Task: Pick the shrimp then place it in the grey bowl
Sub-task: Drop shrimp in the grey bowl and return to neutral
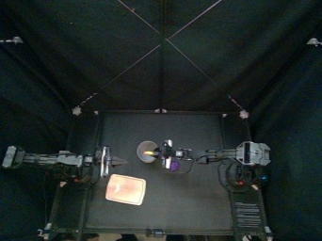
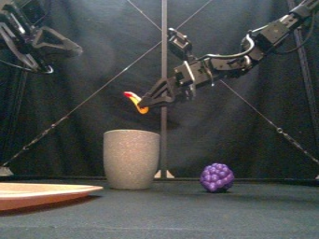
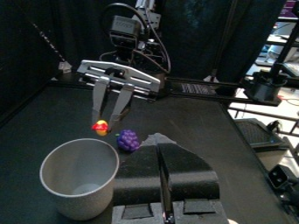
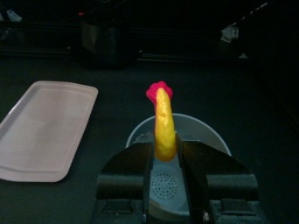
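The shrimp (image 2: 134,100) is held clamped in the right tool (image 2: 147,99) above the grey cup (image 2: 131,159); purple grapes (image 2: 217,176) are seen nearby on the worktop (image 2: 274,213).

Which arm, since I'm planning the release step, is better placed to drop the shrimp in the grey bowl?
Right. The right gripper holds the shrimp just above the grey bowl; the left gripper rests far off at the table's left side.
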